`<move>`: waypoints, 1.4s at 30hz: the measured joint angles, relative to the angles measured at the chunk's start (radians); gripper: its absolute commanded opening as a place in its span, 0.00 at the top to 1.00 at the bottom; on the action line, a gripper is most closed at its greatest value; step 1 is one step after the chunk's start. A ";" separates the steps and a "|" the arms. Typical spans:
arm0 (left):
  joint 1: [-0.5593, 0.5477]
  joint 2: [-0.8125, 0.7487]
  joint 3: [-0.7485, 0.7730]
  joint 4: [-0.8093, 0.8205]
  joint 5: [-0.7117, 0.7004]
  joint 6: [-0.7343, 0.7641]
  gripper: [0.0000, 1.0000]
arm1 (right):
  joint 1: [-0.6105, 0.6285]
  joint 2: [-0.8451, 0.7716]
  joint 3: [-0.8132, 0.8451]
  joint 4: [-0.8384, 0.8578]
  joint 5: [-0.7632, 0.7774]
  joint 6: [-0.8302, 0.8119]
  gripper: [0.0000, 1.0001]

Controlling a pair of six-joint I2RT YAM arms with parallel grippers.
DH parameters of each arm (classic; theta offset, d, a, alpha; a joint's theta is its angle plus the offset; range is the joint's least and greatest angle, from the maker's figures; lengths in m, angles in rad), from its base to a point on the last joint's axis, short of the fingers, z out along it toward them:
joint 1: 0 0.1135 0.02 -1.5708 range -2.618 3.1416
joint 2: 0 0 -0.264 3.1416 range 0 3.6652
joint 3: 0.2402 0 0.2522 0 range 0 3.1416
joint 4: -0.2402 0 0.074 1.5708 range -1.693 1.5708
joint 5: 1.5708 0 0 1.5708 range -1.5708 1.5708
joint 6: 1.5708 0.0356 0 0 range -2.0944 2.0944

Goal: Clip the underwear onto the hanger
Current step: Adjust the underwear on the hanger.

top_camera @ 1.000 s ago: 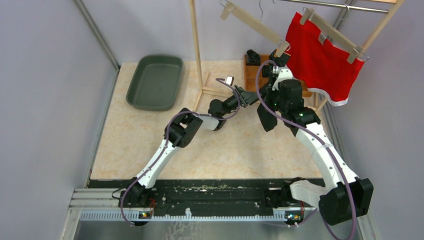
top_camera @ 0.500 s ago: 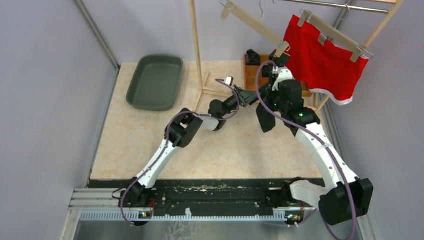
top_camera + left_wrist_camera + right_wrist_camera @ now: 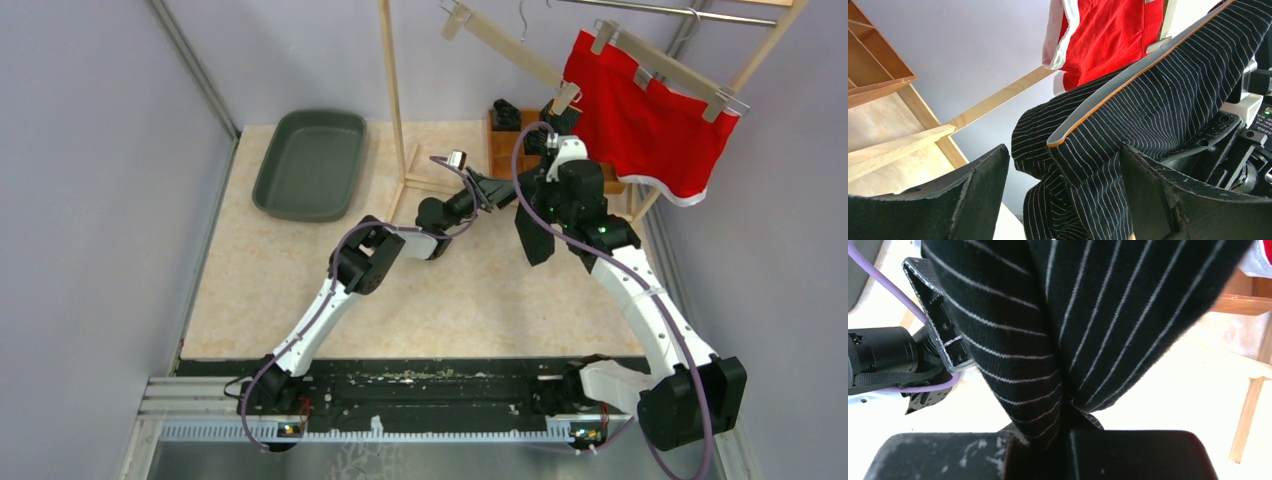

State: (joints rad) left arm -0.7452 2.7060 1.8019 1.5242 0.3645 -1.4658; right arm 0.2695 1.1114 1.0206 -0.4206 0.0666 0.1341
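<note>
The black pinstriped underwear [image 3: 530, 238] with a grey, orange-edged waistband hangs from my right gripper [image 3: 537, 205], which is shut on it; in the right wrist view the cloth [image 3: 1088, 315] is pinched between the jaws [image 3: 1065, 435]. My left gripper [image 3: 503, 190] is open just left of it. In the left wrist view the underwear [image 3: 1158, 100] fills the gap beyond the spread fingers [image 3: 973, 200]; I cannot tell whether they touch it. An empty wooden clip hanger [image 3: 505, 45] hangs above. Red underwear [image 3: 650, 110] is clipped to a second hanger.
A dark green tray [image 3: 310, 165] lies at the back left. The wooden rack post [image 3: 392, 90] and its base stand beside my left wrist. A wooden compartment box [image 3: 500, 145] sits behind the grippers. Walls close in on both sides.
The red underwear and its hanger have turned slightly. Both arms have hardly moved and the right gripper still holds the striped underwear.
</note>
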 measured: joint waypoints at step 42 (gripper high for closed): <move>0.012 -0.011 0.009 0.000 0.027 -0.050 0.14 | -0.043 0.045 0.000 -0.029 0.026 0.033 1.00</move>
State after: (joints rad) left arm -0.7334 2.6946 1.8107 1.5246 0.3920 -1.5162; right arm 0.2260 1.1564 1.0206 -0.4500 0.0921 0.1673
